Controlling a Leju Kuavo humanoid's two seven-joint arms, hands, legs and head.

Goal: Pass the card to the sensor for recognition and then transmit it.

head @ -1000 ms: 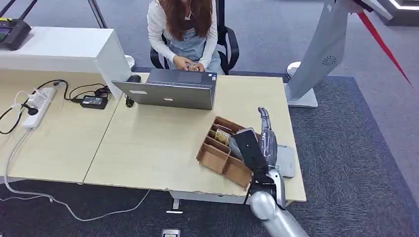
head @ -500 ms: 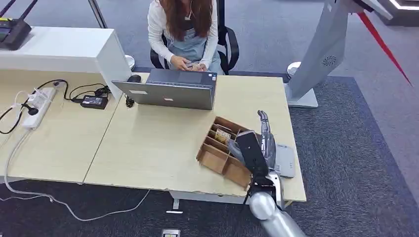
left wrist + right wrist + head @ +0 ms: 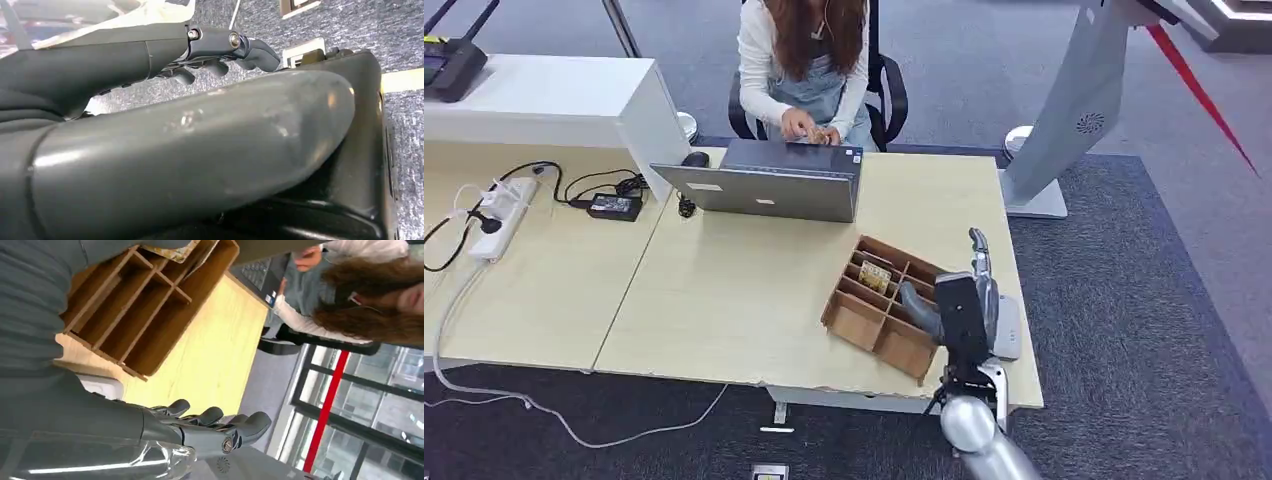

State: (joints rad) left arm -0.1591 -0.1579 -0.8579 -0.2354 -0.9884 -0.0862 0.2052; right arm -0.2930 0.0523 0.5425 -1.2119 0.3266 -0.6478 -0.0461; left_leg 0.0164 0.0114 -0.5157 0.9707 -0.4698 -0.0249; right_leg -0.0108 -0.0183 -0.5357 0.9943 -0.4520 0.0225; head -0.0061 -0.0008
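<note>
Right hand [image 3: 964, 305], fingers apart and holding nothing, should reach slowly into the brown wooden divided box [image 3: 879, 303] on the pale wooden counter [image 3: 744, 290] for the patterned card [image 3: 875, 276].

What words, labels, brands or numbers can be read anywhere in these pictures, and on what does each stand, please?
None can be read.
Laptop: two small pale stickers on its lid, too small to read.
Cards in the wooden box: printed faces, blurred.
Power adapter: a pale label, too small to read.
Grey stand: a round vent pattern, no text.
</note>
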